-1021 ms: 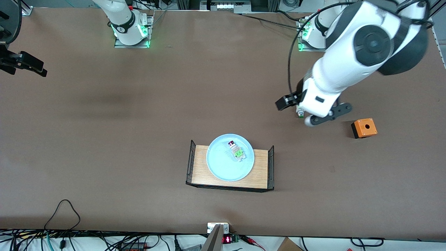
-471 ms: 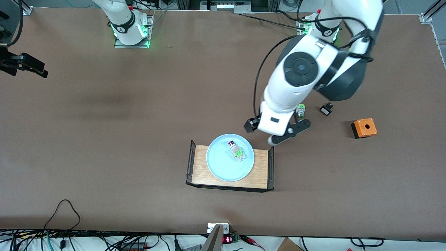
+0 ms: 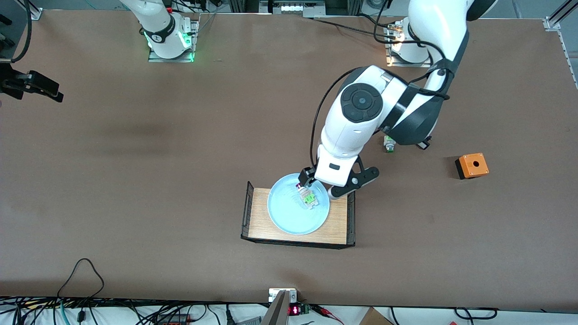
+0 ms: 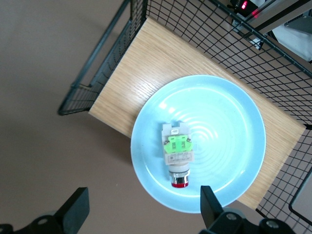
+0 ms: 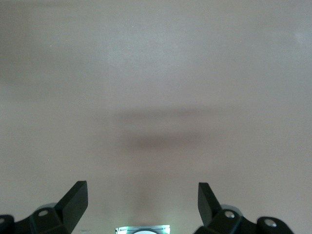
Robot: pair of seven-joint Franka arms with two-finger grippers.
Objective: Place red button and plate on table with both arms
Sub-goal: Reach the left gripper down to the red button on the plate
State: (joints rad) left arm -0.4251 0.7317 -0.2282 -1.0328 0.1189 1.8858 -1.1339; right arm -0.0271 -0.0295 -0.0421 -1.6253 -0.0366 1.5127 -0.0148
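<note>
The pale blue plate [image 3: 291,216] lies on a small wooden tray [image 3: 258,216] with black wire ends. The red button [image 3: 305,195] rests on its side in the plate, red cap toward the robots' bases. In the left wrist view the button [image 4: 178,156] lies on the plate [image 4: 229,131], its cap near the rim. My left gripper [image 4: 142,209] hangs open over the plate's rim, its fingers well apart and nothing between them; in the front view it [image 3: 316,179] is mostly hidden under the wrist. My right gripper [image 3: 47,90] waits open over bare table [image 5: 156,97] at the right arm's end.
A green-capped switch [image 3: 389,145] and a small black-and-white switch [image 3: 423,145], partly hidden by the left arm, lie farther from the front camera than the tray. An orange box [image 3: 472,165] stands toward the left arm's end. The tray's wire ends [image 4: 102,53] rise beside the plate.
The left arm has swung from above the green-capped switch to above the plate's rim, its gripper still open. The right arm has not moved.
</note>
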